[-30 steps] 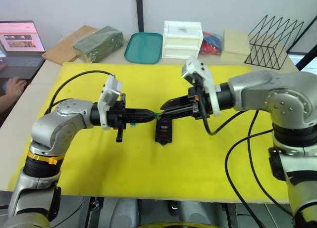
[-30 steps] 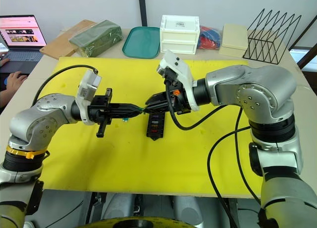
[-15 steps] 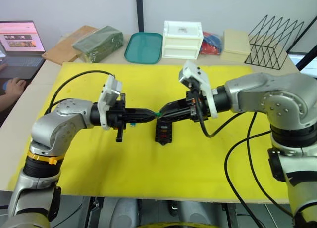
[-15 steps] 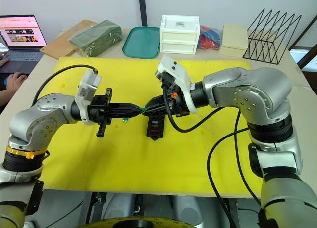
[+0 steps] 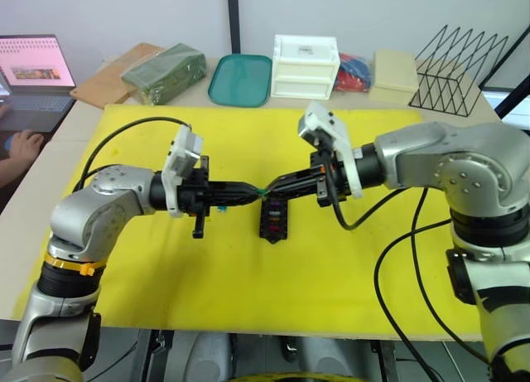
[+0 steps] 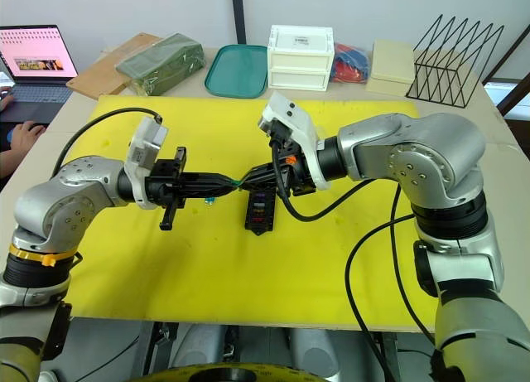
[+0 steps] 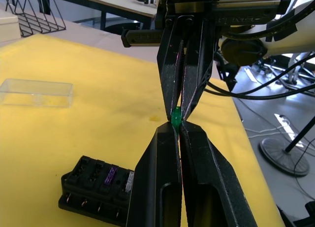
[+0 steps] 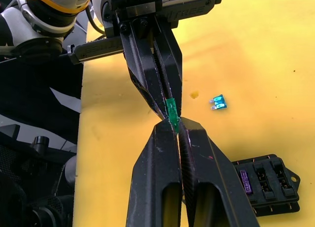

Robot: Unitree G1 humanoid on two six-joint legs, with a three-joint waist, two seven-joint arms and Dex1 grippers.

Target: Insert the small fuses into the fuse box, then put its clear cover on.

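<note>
My left gripper (image 5: pixel 257 193) and right gripper (image 5: pixel 270 190) meet tip to tip just above the fuse box (image 5: pixel 272 220), a black block on the yellow mat (image 5: pixel 248 274). Between them is a small green fuse (image 7: pixel 175 127), and both pairs of fingers are shut on it. The same green fuse (image 8: pixel 172 111) stands out in the right wrist view. In the box's slots sit a purple fuse (image 7: pixel 111 175) and a grey one (image 7: pixel 129 180). A teal fuse (image 8: pixel 218 103) lies loose on the mat. The clear cover (image 7: pixel 35 92) lies flat on the mat, apart from the box.
Along the table's back stand a teal tray (image 5: pixel 241 79), a white drawer box (image 5: pixel 305 65), a black wire rack (image 5: pixel 460 70) and a green pack (image 5: pixel 164 72). At the far left are a laptop (image 5: pixel 33 71) and a person's hand (image 5: pixel 21 143).
My right gripper has closed its fingers onto the green fuse. The left arm has stayed put.
</note>
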